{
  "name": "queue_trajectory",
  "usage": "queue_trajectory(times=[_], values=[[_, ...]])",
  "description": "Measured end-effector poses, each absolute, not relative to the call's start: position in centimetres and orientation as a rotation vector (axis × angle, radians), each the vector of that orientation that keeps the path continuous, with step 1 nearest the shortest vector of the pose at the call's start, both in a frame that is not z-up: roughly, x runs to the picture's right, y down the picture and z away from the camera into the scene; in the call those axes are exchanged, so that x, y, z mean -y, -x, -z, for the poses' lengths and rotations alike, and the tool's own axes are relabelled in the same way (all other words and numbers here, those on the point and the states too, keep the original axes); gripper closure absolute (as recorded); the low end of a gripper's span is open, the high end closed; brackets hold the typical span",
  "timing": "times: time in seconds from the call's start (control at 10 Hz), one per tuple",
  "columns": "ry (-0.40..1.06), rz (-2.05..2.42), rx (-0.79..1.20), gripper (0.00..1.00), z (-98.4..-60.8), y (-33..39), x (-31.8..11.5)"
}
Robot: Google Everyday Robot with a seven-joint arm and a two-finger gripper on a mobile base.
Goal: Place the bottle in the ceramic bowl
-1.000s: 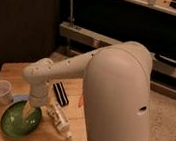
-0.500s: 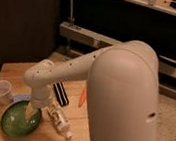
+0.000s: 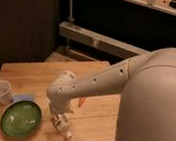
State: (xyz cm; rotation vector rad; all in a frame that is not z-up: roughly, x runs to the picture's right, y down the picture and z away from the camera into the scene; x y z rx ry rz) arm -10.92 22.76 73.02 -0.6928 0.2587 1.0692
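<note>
The green ceramic bowl (image 3: 21,118) sits near the front left of the wooden table (image 3: 34,79) and has nothing in it. The pale bottle (image 3: 63,128) with its whitish label lies on the table just right of the bowl, near the front edge. My gripper (image 3: 58,118) hangs down from the white wrist (image 3: 60,92) right over the bottle's upper end and hides part of it. I cannot tell whether it touches the bottle.
A translucent white cup (image 3: 0,92) stands at the table's left edge. A small blue thing (image 3: 23,97) lies behind the bowl. An orange bit (image 3: 81,102) shows under the forearm. A dark wall and a metal shelf rail (image 3: 101,41) stand behind.
My arm has swung right, from above the bowl's right rim to above the bottle. The black striped bar is now hidden behind the arm. The bowl and cup have not moved.
</note>
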Motion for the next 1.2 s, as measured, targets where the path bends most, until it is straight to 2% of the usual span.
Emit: queue_trajectory(times=[0.6,0.9,1.1,1.2], values=[[0.714,-1.007,-0.250,0.20,-79.2,14.5,-23.7],[0.741,-1.002,-0.262,0.21,-80.2,14.1,-24.7],[0.755,-1.011,-0.266,0.34,-80.2,13.7,-24.9],[0.763,-1.018,-0.268,0.47,-80.1,13.5,-24.9]])
